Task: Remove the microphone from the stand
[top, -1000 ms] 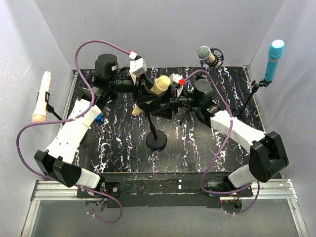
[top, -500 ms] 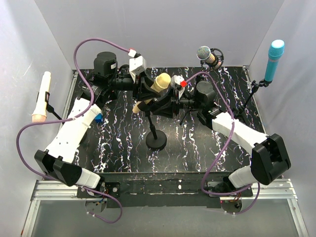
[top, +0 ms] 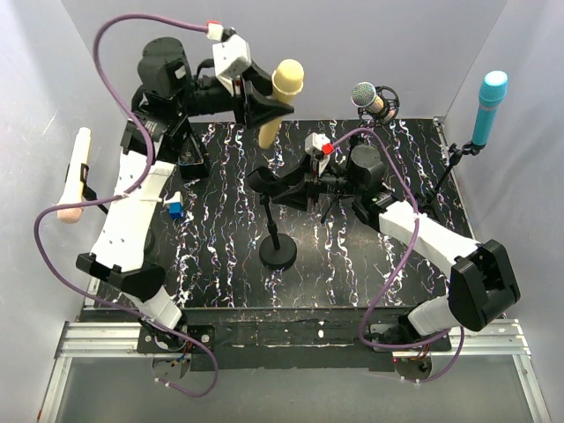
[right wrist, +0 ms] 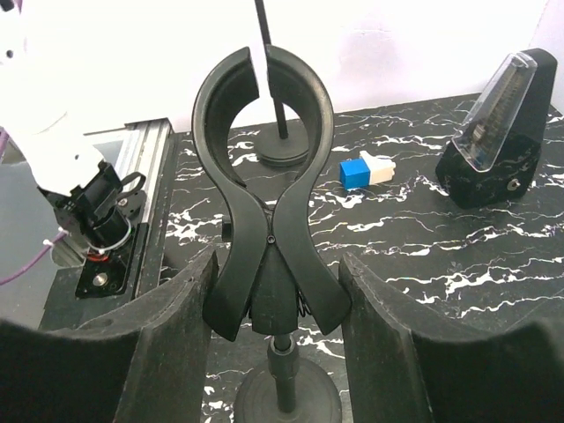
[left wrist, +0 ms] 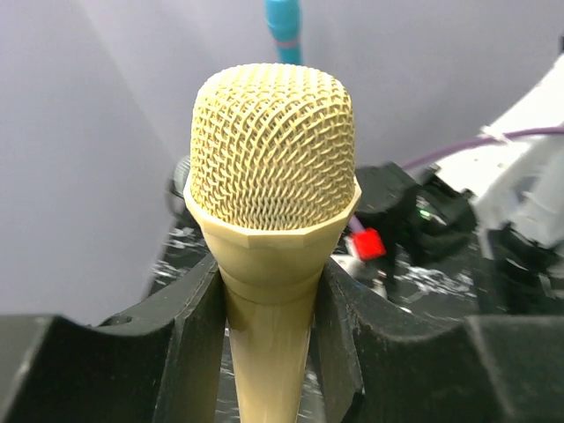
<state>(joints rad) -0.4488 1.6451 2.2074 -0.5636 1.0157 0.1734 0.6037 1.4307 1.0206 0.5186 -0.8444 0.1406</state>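
Jaws of the left gripper [top: 267,107] are clamped on the microphone [left wrist: 272,159] just under its head. The pale yellow mesh dome stands above them, and the smooth yellow handle runs down between them. Right gripper [right wrist: 276,260] jaws stand apart, flanking the stand's black clip [right wrist: 231,176].

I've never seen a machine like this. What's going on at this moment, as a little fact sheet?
yellow microphone: out of the clip, held high above the table
left gripper: shut on the yellow microphone's handle
clip: empty, on top of the stand
right gripper: fingers on either side of the clip's handles; whether they squeeze is unclear
others: white microphone at left, blue microphone at right, silver-headed microphone at back
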